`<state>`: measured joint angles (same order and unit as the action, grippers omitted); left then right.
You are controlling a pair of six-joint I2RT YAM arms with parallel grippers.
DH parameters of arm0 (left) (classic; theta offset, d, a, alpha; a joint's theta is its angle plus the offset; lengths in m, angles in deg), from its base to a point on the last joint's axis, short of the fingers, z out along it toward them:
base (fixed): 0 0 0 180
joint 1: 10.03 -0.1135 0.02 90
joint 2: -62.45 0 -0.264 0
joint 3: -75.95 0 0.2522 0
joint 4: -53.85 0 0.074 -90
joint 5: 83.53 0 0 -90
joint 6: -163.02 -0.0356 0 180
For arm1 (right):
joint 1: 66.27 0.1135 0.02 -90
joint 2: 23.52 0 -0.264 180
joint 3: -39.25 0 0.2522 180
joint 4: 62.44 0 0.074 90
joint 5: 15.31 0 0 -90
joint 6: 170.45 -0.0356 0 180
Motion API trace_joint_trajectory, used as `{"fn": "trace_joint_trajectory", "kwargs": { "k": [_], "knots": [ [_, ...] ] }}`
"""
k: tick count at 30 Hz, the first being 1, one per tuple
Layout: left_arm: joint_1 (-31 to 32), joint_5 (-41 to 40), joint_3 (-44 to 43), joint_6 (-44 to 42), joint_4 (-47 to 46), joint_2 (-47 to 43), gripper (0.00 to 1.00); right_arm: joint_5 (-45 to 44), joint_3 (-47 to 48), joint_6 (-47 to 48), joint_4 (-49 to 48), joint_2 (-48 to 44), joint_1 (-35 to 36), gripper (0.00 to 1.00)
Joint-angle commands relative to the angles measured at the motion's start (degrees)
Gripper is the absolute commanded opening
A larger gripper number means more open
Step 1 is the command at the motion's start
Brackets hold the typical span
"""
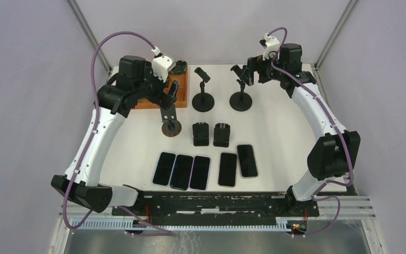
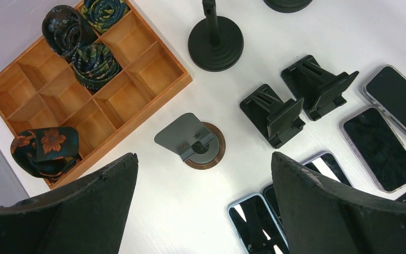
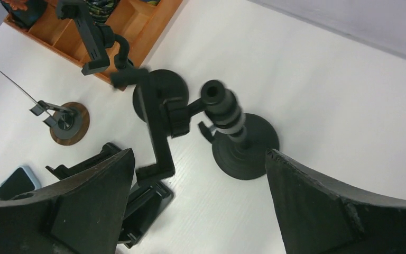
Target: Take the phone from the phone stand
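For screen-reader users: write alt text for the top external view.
Five phones lie flat in a row on the white table, none on a stand. Behind them are two folding stands, a wood-based stand and two clamp stands, all empty. Both arms reach far back.

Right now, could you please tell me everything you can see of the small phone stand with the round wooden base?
The stand has a round, wood-look brown base with a dark centre and a thin grey, metal-looking plate leaning back over it, with small hooks at its foot. It holds no phone. It stands on the white table, close to the wooden tray but apart from it. Nothing touches it; the open left claw hovers above it.
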<state>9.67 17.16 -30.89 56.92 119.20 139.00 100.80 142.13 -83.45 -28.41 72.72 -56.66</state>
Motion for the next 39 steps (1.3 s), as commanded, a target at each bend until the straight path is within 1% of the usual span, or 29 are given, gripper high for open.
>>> {"fn": "trace_joint_trajectory", "kwargs": {
  "k": [1,4,5,7,9,12,15,17,19,21,23,25,27,29,32,33,35,37,39],
  "knots": [
    [-0.7,1.0,-3.2,1.7,-1.3,0.1,1.00,-5.5,1.8,2.6,2.2,-8.1,-0.8,0.98],
    [-3.5,1.6,-2.0,1.4,-2.3,-0.1,1.00,-7.5,-2.8,1.1,1.6,-14.0,-0.8,0.98],
    [-4.4,2.3,-0.8,1.5,-3.3,-0.4,1.00,-8.6,-6.0,0.3,0.5,-16.9,-0.8,0.98],
    [-8.2,4.0,2.6,1.7,-5.8,-1.1,1.00,-11.8,-12.9,-1.0,-2.9,-22.1,-0.8,0.98],
    [-10.4,4.0,6.8,1.3,-8.7,-1.7,1.00,-16.3,-19.8,-1.6,-5.6,-27.0,-0.9,0.98],
    [-12.7,3.0,13.8,0.2,-12.9,-2.0,1.00,-24.4,-29.5,-2.9,-8.8,-33.2,-0.9,0.98],
    [-14.4,2.0,20.9,-0.2,-18.8,-2.2,1.00,-33.4,-38.8,-4.6,-11.4,-37.4,-1.0,0.98],
    [-15.3,1.6,26.1,-0.4,-23.0,-2.5,1.00,-41.5,-45.1,-6.2,-14.1,-40.3,-1.0,0.98],
    [-15.8,1.3,32.2,-0.3,-28.7,-3.3,1.00,-48.1,-53.3,-5.9,-19.6,-43.1,-1.0,0.98],
    [-16.1,1.5,39.6,-0.7,-35.1,-4.4,1.00,-53.3,-62.2,-2.9,-28.4,-46.8,-0.9,0.98],
    [-16.3,2.3,44.1,-2.0,-39.9,-5.0,1.00,-58.0,-69.6,0.7,-35.7,-49.4,-0.9,0.98],
    [-16.8,3.4,47.4,-2.5,-43.8,-4.9,1.00,-60.7,-76.6,3.8,-43.4,-51.2,-1.0,0.98],
    [-17.5,4.4,50.1,-2.3,-48.2,-4.1,1.00,-63.0,-81.3,4.4,-49.6,-51.8,-0.9,0.98],
    [-18.7,4.2,52.5,-0.6,-55.2,-2.8,1.00,-64.3,-84.6,4.5,-55.6,-50.1,-0.9,0.98],
    [-22.1,4.1,55.7,4.0,-63.4,-1.3,1.00,-67.4,-86.1,3.1,-60.5,-44.3,-0.9,0.98],
    [-23.1,4.4,57.1,5.3,-67.7,-1.1,1.00,-68.1,-86.6,3.1,-62.8,-42.4,-1.0,0.98],
    [-24.1,4.1,59.3,6.9,-73.1,-0.7,1.00,-69.1,-88.1,3.1,-67.5,-39.5,-1.0,0.98],
    [-24.8,2.6,60.8,8.4,-77.0,0.3,1.00,-70.3,-88.7,3.1,-70.3,-36.6,-1.0,0.98],
    [-25.6,2.9,61.4,10.1,-79.3,2.5,1.00,-71.3,-88.8,1.2,-72.1,-34.5,-0.9,0.98]
  ]
}}
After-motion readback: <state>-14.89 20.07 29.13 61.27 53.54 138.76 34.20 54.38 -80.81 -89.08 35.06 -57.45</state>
